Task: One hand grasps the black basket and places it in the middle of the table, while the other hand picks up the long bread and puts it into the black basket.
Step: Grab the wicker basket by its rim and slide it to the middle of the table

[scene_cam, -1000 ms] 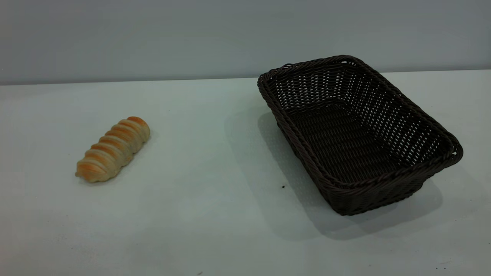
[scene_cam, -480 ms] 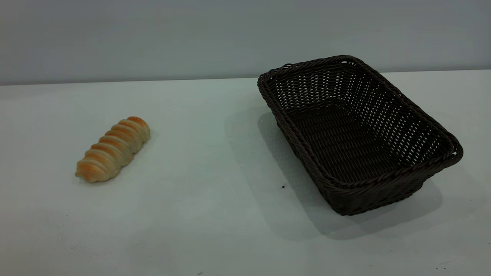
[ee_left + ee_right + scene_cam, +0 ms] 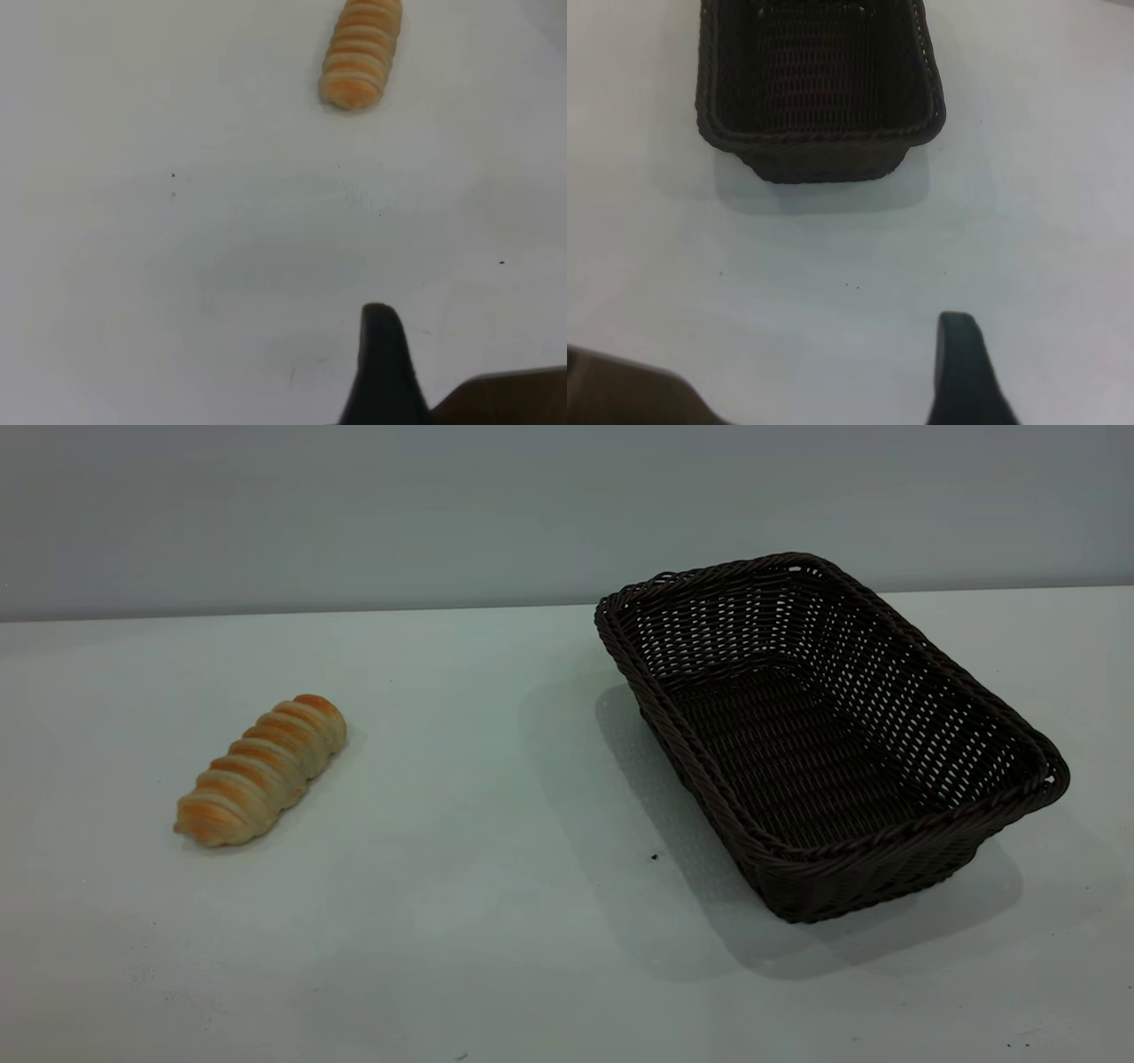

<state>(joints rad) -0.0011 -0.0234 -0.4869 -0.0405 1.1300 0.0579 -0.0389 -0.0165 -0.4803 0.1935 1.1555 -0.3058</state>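
White counter (image 3: pixel 496 921) unchanged: long bread (image 3: pixel 261 769) left, black basket (image 3: pixel 824 735) right, both untouched; left hand open, right hand's spread cannot be told.

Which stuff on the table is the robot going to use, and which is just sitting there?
For the job:
the black basket, empty, right side
the long bread, left side
the table under both

Just lying about:
a tiny dark speck beside the basket

Worktop (image 3: pixel 496 921): white, matte, few tiny dark specks. Long bread (image 3: pixel 260 770) lies on it at left, angled. Black basket (image 3: pixel 886 859) rests on it at right, upright, empty. Items well apart.
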